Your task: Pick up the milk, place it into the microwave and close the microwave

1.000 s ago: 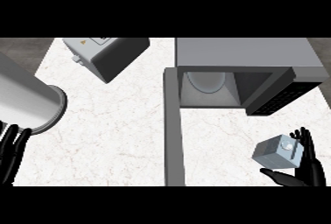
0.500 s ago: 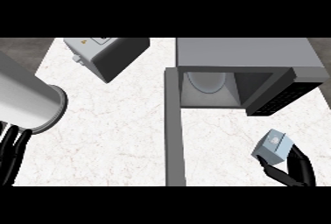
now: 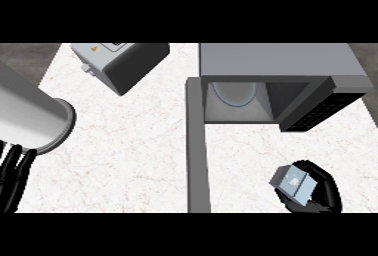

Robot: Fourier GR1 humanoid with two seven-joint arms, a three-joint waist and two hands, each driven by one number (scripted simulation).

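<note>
White marble tabletop [image 3: 133, 150] holds a microwave [image 3: 277, 70] with its door [image 3: 198, 150] swung open. Right hand [image 3: 319, 192] curls around the milk [image 3: 293, 181], low right, in front of it.

My right hand [image 3: 319, 192] sits low at the right of the head view, its black fingers curled round the milk [image 3: 292, 181] from the right side and from below. My left hand [image 3: 13, 172] hangs at the left edge, fingers straight and pointing up away from the lower edge, holding nothing, with a grey cylinder standing above it.
</note>
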